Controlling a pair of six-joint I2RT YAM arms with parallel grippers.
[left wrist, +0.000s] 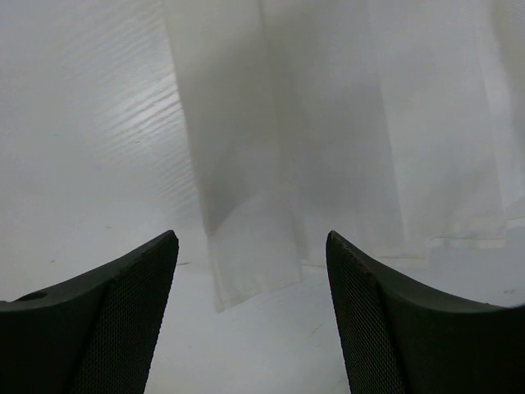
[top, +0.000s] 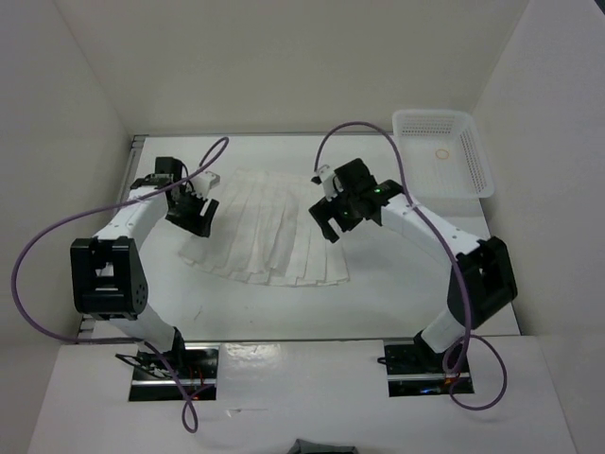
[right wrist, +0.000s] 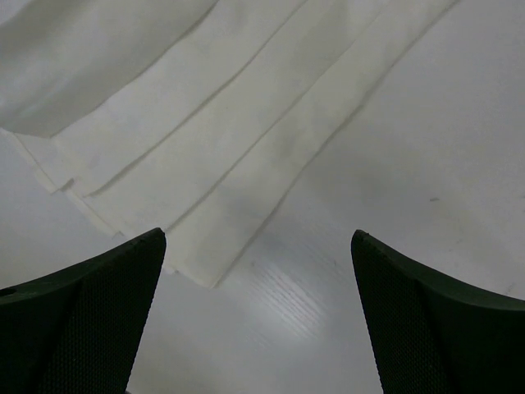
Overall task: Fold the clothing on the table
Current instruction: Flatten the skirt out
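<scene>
The clothing [top: 269, 232], a white pleated, fan-shaped garment, lies flat on the table [top: 397, 284] between my two arms. My left gripper [top: 194, 214] hangs over its left edge. In the left wrist view this gripper [left wrist: 251, 238] is open, with a corner of the clothing [left wrist: 328, 164] lying just ahead of the gap and nothing held. My right gripper [top: 331, 219] hovers over the garment's right edge. In the right wrist view it [right wrist: 258, 234] is open above bare table [right wrist: 426, 123], with the pleats of the clothing [right wrist: 205, 123] ahead and to the left.
A white lattice basket [top: 473, 165] stands at the table's back right corner with a small ring [top: 442, 154] inside. White walls enclose the table on three sides. Purple cables loop from both arms.
</scene>
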